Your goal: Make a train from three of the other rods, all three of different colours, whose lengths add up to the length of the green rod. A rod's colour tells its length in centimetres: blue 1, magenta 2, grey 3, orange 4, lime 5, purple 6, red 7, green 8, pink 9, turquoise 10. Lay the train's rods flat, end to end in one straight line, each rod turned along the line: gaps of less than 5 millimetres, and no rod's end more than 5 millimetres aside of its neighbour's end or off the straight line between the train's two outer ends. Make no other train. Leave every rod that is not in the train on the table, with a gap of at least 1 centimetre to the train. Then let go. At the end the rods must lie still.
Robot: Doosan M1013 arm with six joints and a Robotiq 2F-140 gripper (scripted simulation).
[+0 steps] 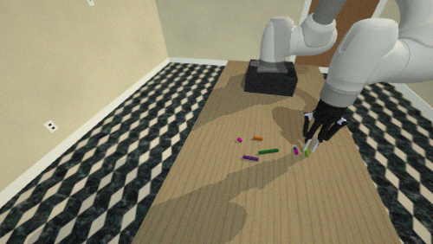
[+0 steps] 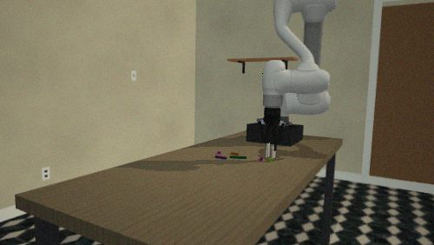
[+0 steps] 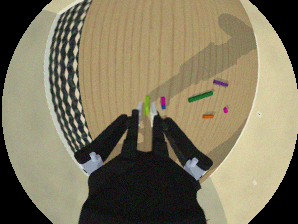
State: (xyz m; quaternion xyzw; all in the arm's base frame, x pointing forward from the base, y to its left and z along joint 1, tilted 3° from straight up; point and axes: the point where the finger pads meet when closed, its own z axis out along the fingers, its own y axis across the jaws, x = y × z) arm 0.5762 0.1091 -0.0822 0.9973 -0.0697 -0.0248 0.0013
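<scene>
My gripper (image 1: 309, 150) (image 2: 271, 156) (image 3: 146, 107) is open a little, its fingertips low on both sides of the lime rod (image 1: 307, 153) (image 2: 270, 160) (image 3: 147, 100), which lies on the table. Just beside them a magenta rod (image 1: 296, 151) (image 2: 260, 159) (image 3: 163, 100) lies end to end with the short blue rod (image 1: 295, 148) (image 3: 163, 107); any gap is too small to tell. The lime rod lies roughly parallel to this pair, apart from it. The green rod (image 1: 268, 151) (image 2: 238, 157) (image 3: 200, 96) lies farther off, beyond the pair.
A purple rod (image 1: 250, 158) (image 2: 220, 157) (image 3: 220, 83), an orange rod (image 1: 257, 138) (image 2: 234, 154) (image 3: 208, 116) and a second magenta rod (image 1: 240, 139) (image 2: 219, 153) (image 3: 225, 110) lie apart around the green rod. The black base block (image 1: 270, 82) stands at the table's back.
</scene>
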